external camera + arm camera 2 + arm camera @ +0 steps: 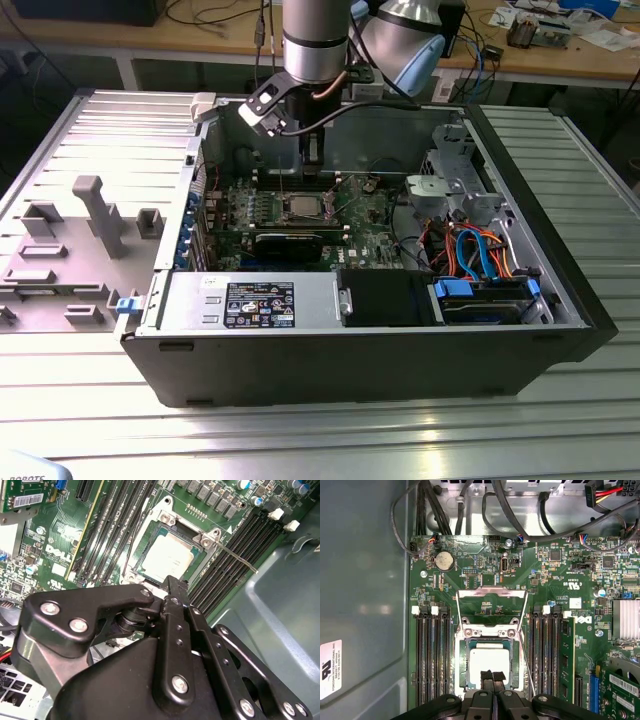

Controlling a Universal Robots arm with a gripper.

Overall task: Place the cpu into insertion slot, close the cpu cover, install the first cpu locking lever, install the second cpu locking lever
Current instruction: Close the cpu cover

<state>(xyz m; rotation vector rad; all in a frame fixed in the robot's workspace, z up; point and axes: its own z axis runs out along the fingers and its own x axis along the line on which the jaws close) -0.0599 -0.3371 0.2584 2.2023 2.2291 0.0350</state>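
Silver-grey cylindrical arm (314, 40), glossy metal shine; pale grey-blue joint cap (400, 35) beside. Black cables (310, 125) looped at wrist. Small black camera bracket (262, 105), white face. Black gripper (493, 676): flat matte linkage bars (175, 645), rounded ends, silver round-head screws (78, 625) at pivots. Ribbed black fingertips (487, 676).

dull metal cpu (489, 659), matt gripper (493, 676)
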